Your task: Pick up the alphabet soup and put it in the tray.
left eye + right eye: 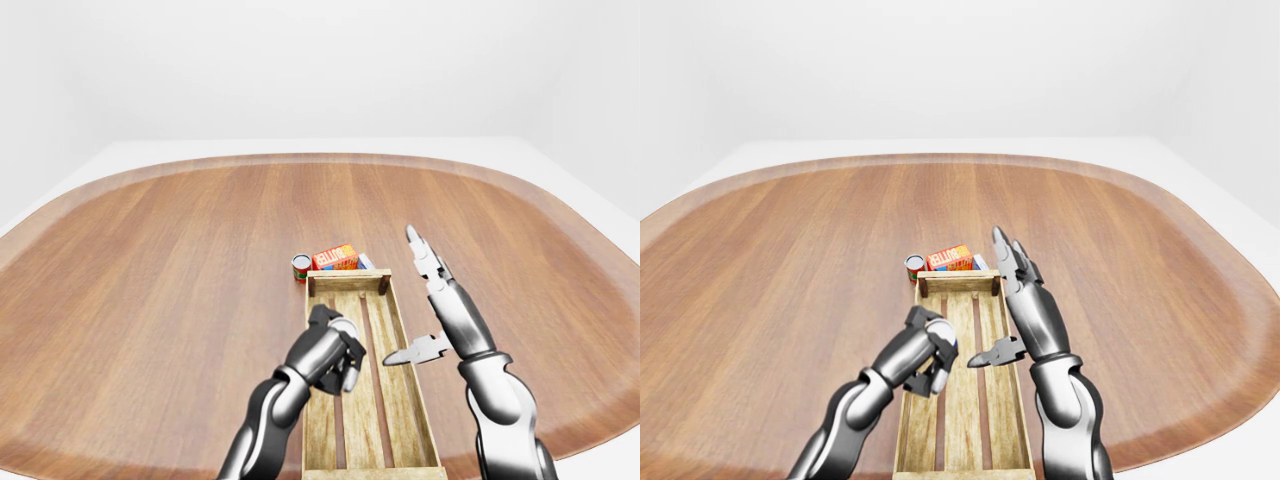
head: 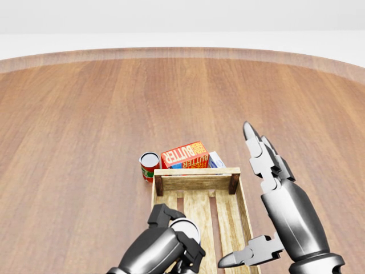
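My left hand [image 2: 171, 240] is clenched on a silver-topped can [image 2: 183, 226], low over the tray [image 1: 418, 412] near the table's near edge. My right hand [image 1: 428, 310] hangs open over the tray's right rail. Letting go tilted could tip it. A second can [image 2: 149, 165] beyond the tray's far end beside the butter [image 2: 185, 154] leaves me unsure which is the soup.

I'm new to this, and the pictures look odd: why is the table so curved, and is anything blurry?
Left-eye and right-eye views bend the table edge like a wide lens; the head view shows it flatter. All are sharp, evenly lit, with only faint shadows by the tray.
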